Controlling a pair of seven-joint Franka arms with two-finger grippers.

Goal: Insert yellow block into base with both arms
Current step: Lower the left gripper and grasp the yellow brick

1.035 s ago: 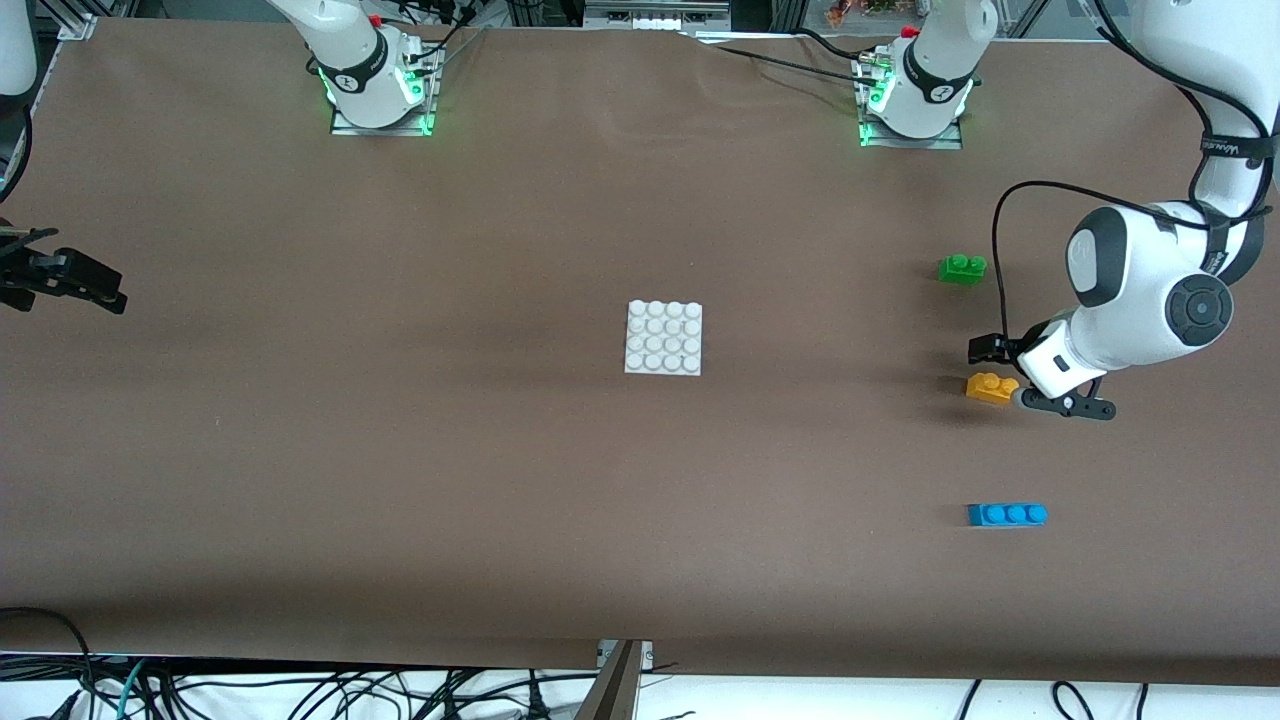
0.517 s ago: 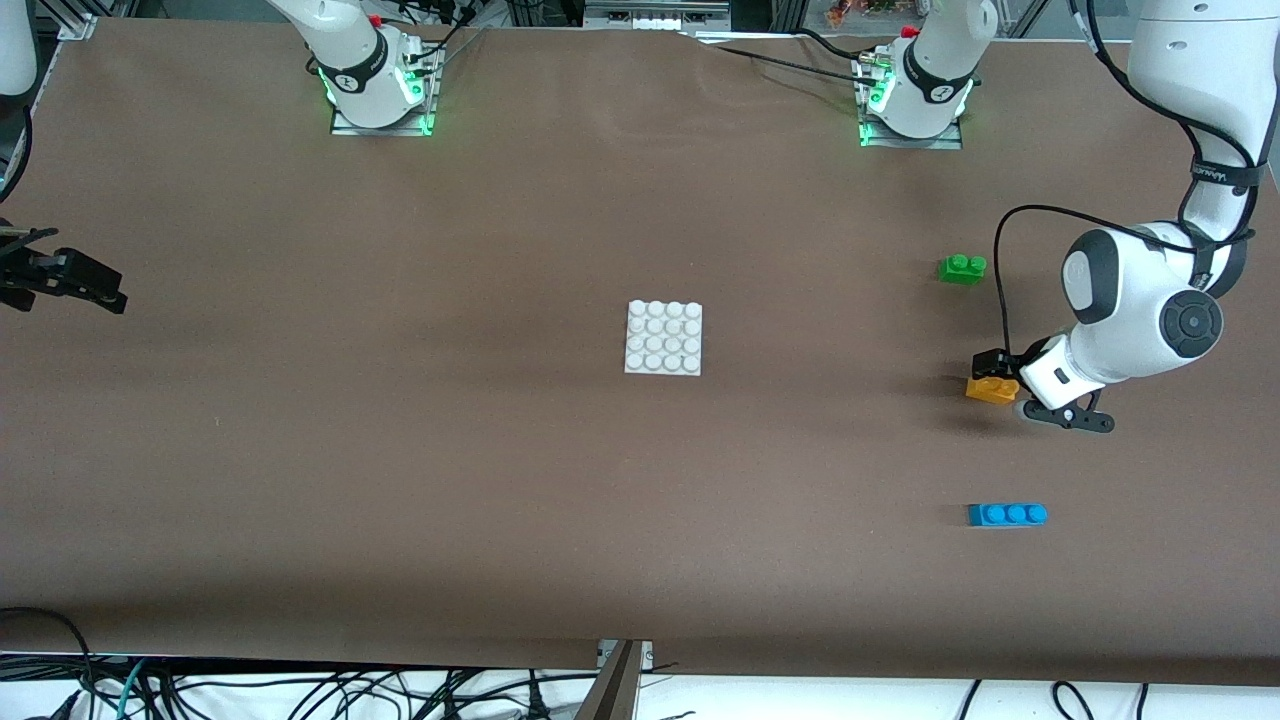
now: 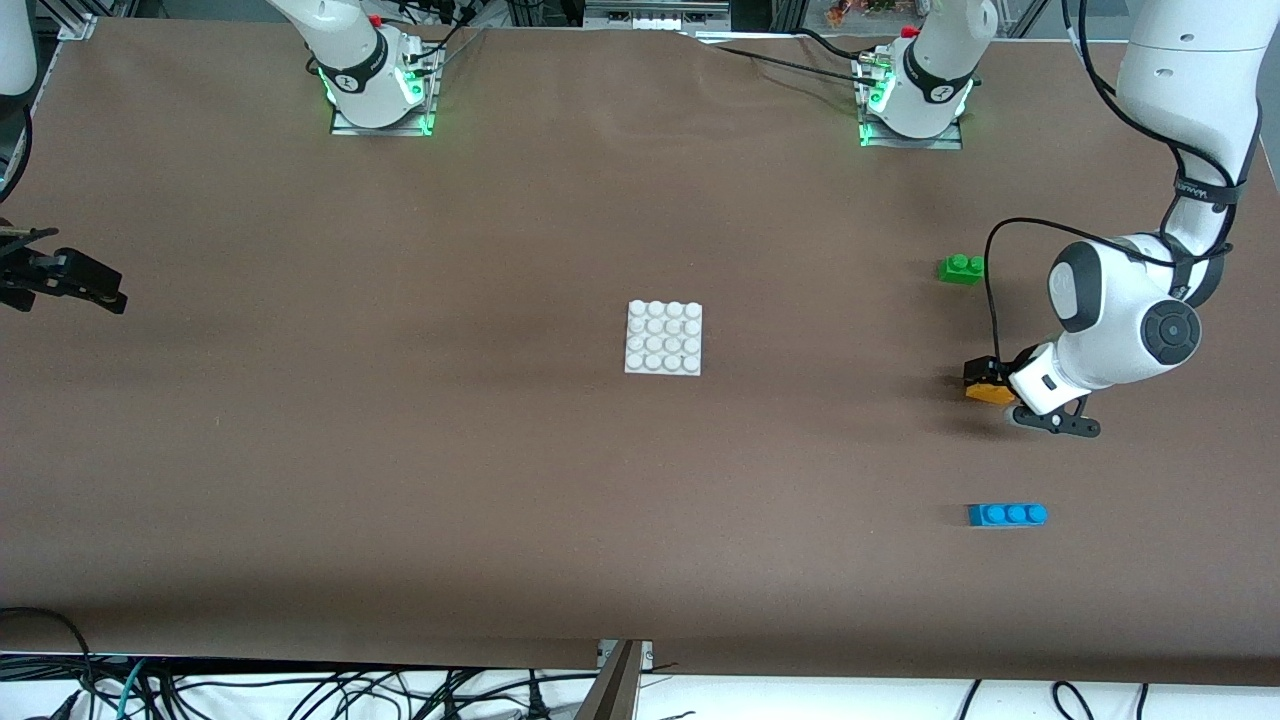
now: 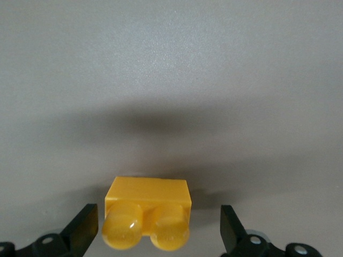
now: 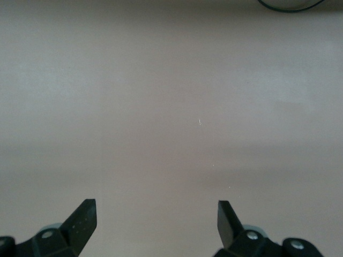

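Left gripper point(image 4: 155, 230) straddles yellow block point(image 4: 148, 211), fingers apart, not clamped.
Right gripper point(image 5: 155, 225) waits over bare table point(image 3: 400, 450), fingers apart.

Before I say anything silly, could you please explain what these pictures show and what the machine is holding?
These are two robot arms bolted to a brown table, each ending in a black two-finger gripper. The wide picture comes from a high camera facing them; the other two come from cameras on the wrists.

On the table lie a white studded base, a green brick, a blue brick and the yellow block.

Nothing is held yet. The left gripper is down at the yellow block, fingers open on either side of it with gaps showing. The right gripper waits open at the right arm's end of the table, seeing only bare surface.
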